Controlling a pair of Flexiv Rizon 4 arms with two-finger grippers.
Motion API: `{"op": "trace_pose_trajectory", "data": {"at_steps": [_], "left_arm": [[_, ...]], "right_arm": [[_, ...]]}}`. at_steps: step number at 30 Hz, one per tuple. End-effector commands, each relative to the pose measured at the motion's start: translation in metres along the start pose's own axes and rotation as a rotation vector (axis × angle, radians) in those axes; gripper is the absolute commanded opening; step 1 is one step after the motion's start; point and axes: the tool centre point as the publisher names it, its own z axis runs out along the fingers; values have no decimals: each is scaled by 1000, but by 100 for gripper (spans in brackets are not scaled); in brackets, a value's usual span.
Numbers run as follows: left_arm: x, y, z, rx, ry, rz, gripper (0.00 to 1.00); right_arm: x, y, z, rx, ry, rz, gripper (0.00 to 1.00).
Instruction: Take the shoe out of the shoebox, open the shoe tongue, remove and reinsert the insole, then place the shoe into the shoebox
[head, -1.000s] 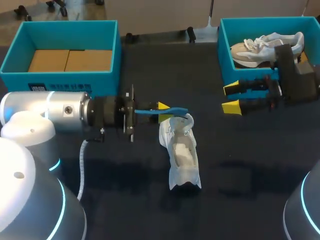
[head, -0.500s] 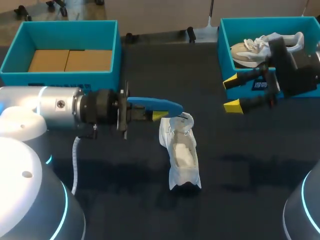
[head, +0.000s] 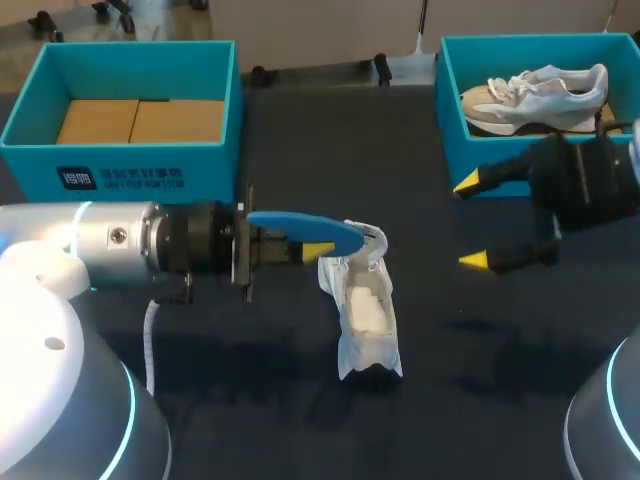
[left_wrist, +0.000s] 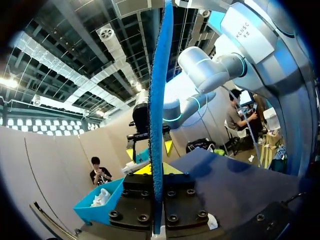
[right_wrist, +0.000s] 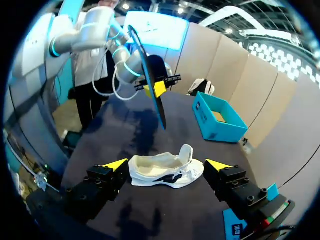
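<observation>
A: Head view first. Where's the insole?
B: The insole (head: 305, 224) is out of the shoe. The left end effector (head: 318, 250) has its fingers closed on one end and holds it just over one end of the shoe (head: 365, 305), likely so it can be slid back in.
A: And the shoe itself?
B: It sits sole down on the tabletop (head: 480, 350), mid-table, well apart from the empty left box (head: 210, 165). The right end effector (head: 472, 223) hangs off to the shoe's other side, spread wide and holding nothing.
A: Left wrist view?
B: The insole (left_wrist: 160, 100) runs edge-on straight out from between the fingers, clamped from both sides. That's a firm pinch for steering it. Only a bit of the shoe shows here.
A: Right wrist view?
B: The shoe (right_wrist: 155, 172) lies ahead of the spread fingers, and neither one touches it. I'd judge that arm is lined up to steady the shoe during reinsertion. The insole hangs above and beyond it.
</observation>
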Motion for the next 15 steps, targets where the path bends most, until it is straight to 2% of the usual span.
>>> {"op": "trace_pose_trajectory", "data": {"at_steps": [1, 11, 15], "left_arm": [[13, 8, 6, 11, -15, -10, 0], [26, 28, 15, 4, -26, -27, 0], [29, 34, 17, -3, -32, -41, 0]], "right_arm": [[9, -6, 11, -6, -26, -5, 100], [20, -27, 42, -34, 40, 24, 100], [24, -30, 54, -56, 68, 39, 100]]}}
